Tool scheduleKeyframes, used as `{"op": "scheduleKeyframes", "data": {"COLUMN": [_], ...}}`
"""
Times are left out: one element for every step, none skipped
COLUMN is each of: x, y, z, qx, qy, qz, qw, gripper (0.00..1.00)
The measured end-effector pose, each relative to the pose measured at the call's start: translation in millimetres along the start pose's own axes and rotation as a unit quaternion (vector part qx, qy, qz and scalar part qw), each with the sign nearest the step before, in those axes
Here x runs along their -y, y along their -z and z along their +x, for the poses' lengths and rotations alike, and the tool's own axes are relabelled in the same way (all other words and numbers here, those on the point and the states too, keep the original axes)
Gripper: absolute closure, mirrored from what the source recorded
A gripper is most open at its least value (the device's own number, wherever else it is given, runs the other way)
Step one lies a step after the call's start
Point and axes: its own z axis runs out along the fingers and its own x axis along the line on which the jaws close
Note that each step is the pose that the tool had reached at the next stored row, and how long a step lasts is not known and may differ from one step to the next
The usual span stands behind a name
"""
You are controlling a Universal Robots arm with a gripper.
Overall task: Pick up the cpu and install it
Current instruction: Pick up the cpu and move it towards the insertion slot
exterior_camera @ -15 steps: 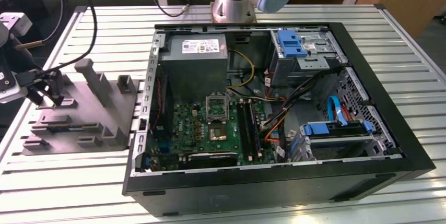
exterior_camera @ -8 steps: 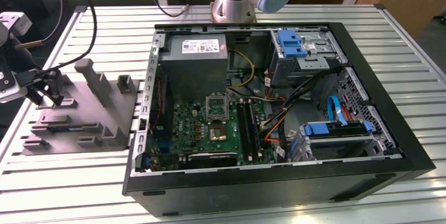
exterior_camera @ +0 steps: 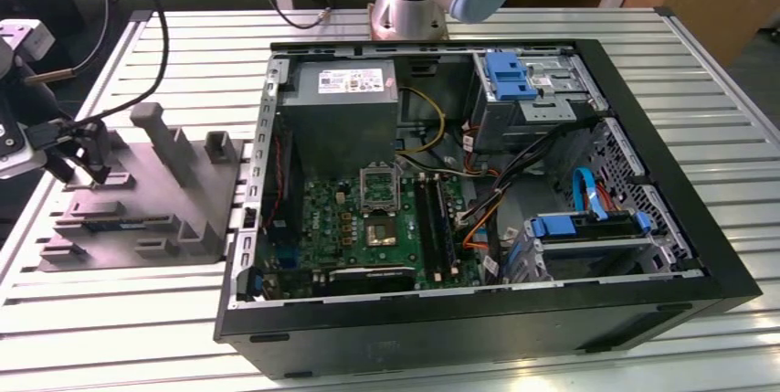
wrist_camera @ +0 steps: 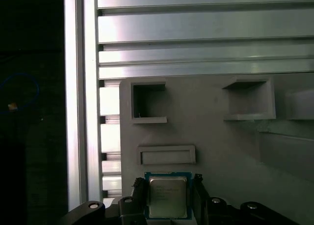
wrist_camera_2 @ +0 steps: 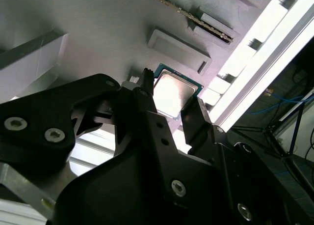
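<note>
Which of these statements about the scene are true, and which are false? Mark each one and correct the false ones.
1. The cpu is at the grey moulded tray. True.
2. The end effector is inside the computer case. False: it is at the cpu, over the tray.
3. The computer case is open, with its motherboard exposed. True.
4. The tray stands to the exterior view's right of the case. False: in that view it stands to the left of the case.
</note>
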Motion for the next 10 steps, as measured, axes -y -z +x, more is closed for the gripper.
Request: {"op": "scheduleKeyframes", "data": {"x": [0.0,0.0,0.0,0.0,0.0,-0.1,-0.1,-0.1,-0.1,-0.1], "y": [0.2,0.3,0.6,0.7,1.2,1.6,1.7,1.9,2.1,2.3], "z": [0.0,0.0,0.0,0.0,0.0,0.0,0.0,0.0,0.0,0.0], "qx": [0.0000,0.0000,0.0000,0.0000,0.0000,-0.0001,-0.0001,0.0000,0.0000,0.0000], "qy": [0.000,0.000,0.000,0.000,0.000,0.000,0.000,0.000,0.000,0.000], "qz": [0.0000,0.0000,0.0000,0.0000,0.0000,0.0000,0.0000,0.0000,0.0000,0.0000], "qw": [1.0000,1.0000,1.0000,1.0000,1.0000,1.0000,1.0000,1.0000,1.0000,1.0000], "gripper": [0.53,0.53,0.53,0.53,0.53,0.53,0.53,0.53,0.53,0.53]}}
